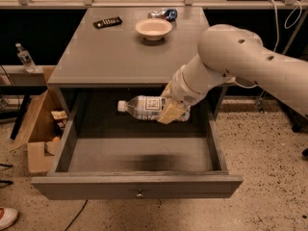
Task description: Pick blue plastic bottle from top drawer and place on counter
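The blue plastic bottle (144,107) lies level in the air above the open top drawer (139,155), its white cap pointing left. My gripper (172,106) is shut on the bottle's right half, with a tan finger (169,112) across its front. The white arm comes in from the right. The bottle hangs just below and in front of the counter's (115,52) front edge. The drawer's floor is bare, with a dark smudge on it. The drawer's knob (139,194) shows on the front panel.
On the counter stand a cream bowl (153,29), a dark remote (107,22) and a crumpled blue-silver wrapper (162,14). A small upright clear bottle (24,57) stands on a shelf at the left. An open cardboard box (38,124) sits left of the cabinet.
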Tool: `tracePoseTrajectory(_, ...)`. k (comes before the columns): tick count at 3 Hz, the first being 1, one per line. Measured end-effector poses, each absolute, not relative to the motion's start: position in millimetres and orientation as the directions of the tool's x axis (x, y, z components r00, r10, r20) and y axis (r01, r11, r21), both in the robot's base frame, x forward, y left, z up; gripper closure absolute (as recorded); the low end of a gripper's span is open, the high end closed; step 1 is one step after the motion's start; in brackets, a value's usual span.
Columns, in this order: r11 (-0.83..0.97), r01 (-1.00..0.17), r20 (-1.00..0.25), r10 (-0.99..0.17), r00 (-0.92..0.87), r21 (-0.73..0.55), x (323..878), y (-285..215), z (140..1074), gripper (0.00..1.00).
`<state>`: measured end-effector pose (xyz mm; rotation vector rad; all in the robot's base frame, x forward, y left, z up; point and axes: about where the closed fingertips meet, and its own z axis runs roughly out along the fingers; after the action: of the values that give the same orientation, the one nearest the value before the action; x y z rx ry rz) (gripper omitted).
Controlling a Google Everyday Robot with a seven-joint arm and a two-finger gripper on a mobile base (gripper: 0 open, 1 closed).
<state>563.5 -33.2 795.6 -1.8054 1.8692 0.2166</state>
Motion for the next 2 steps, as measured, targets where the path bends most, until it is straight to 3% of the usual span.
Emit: tracePoseTrajectory(2,0.105,-0.939,-0.433,-0.9,0.051,-0.328,596.7,-36.9,886.7,1.0)
